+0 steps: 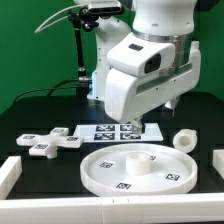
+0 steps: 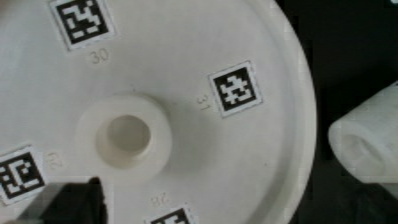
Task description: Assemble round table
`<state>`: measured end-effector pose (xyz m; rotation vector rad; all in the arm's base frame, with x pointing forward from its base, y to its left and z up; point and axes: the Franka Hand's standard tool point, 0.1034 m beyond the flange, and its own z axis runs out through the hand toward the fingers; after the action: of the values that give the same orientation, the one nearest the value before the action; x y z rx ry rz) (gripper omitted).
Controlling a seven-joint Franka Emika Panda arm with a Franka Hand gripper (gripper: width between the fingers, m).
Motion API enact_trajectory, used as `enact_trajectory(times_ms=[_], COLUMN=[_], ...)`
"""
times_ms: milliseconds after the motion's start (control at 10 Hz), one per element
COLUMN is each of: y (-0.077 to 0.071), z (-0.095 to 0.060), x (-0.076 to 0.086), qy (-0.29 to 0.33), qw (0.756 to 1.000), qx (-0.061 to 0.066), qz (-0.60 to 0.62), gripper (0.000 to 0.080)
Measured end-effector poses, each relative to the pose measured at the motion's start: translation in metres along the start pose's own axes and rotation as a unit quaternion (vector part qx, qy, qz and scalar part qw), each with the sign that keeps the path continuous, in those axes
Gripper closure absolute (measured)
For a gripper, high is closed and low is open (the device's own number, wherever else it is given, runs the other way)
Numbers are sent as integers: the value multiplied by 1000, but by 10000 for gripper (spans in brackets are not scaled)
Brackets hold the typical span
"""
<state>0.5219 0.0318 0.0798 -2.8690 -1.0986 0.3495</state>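
The cross-shaped foot piece (image 1: 45,143) lies at the exterior view's left; the gripper (image 1: 133,121) hangs over the marker board (image 1: 105,131), its jaws open; the round rimmed disc (image 1: 130,168) lies flat nearer the camera, tags up; the short cylindrical post (image 1: 185,141) lies just right of it

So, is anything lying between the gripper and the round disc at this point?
Nothing visible does. The wrist view looks straight onto the round disc, its face bare apart from its tags and central hub. The post lies apart beside its rim, and the cross-shaped foot piece lies off to the exterior view's left.
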Motion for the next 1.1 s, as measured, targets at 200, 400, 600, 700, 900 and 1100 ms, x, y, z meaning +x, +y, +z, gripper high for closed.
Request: enact_trajectory(times_ms=[200, 400, 600, 700, 900, 1100], y=[0, 0, 0, 1, 32, 34], z=[0, 0, 0, 0, 11, 8], x=[0, 0, 0, 0, -3, -2], qy=[-1, 0, -1, 0, 38, 32], qw=[1000, 1000, 1000, 1000, 995, 994], qx=[1, 0, 0, 0, -21, -18], qz=[3, 2, 2, -1, -86, -100], gripper=[150, 150, 150, 150, 150, 150])
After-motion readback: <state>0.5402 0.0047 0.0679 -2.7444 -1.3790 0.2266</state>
